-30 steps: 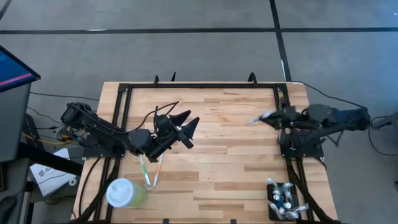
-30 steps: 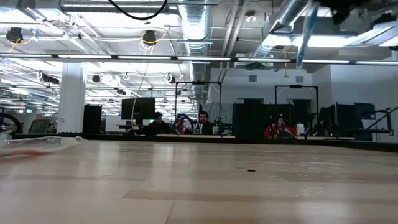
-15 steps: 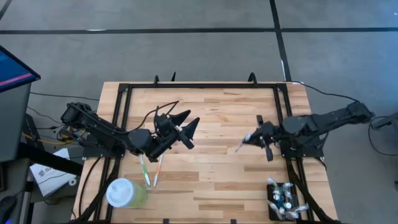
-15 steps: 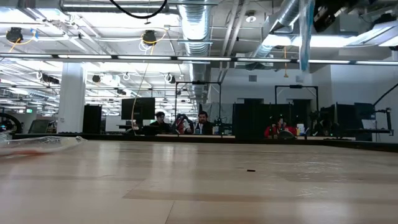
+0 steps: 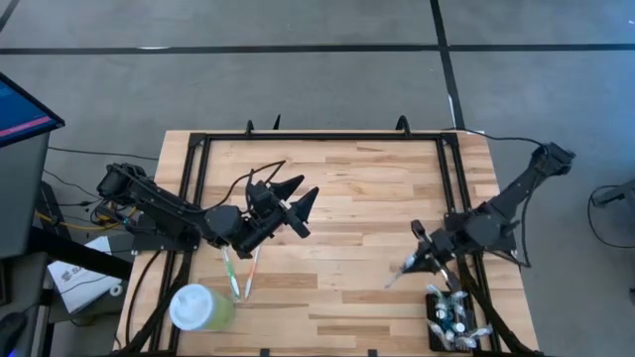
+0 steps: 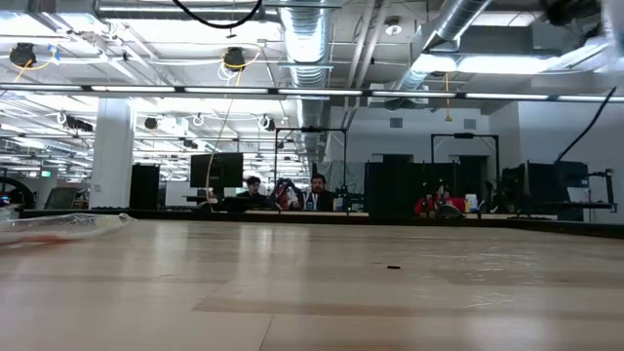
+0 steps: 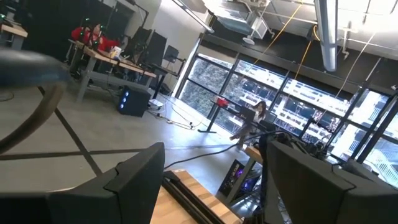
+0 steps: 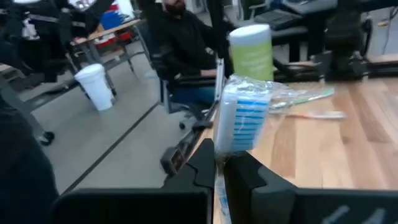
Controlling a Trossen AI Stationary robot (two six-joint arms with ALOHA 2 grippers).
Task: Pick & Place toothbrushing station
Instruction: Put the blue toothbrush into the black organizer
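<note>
The toothbrushing station [image 5: 451, 319], a small black holder with several small items in it, stands at the table's near right corner. My right gripper [image 5: 412, 264] hovers just to its far left, shut on a toothbrush in a clear wrapper [image 8: 241, 118]. My left gripper [image 5: 294, 202] is raised over the table's left half, open and with nothing between its fingers [image 7: 134, 183]. Two loose toothbrushes [image 5: 239, 273] lie on the table below it. A pale green cup with a white lid [image 5: 198, 307] stands at the near left. My right gripper pinches the wrapped toothbrush just behind its blue-and-white head [image 8: 219, 155] between the two fingers [image 8: 249, 171]. The head sticks out past the fingertips and the rest runs back along the fingers. The fingers come from the table's right, about level. The toothbrush is clear of the table.
A black frame [image 5: 198, 178] runs around the wooden table top. The table's middle [image 5: 347, 248] is bare wood. A chair and a person show in the room beyond the table's left edge in the right wrist view.
My right gripper has swung from the far right of the table toward the near edge and down, turning as it went. It stays shut on the wrapped toothbrush and now hangs beside the black holder.
</note>
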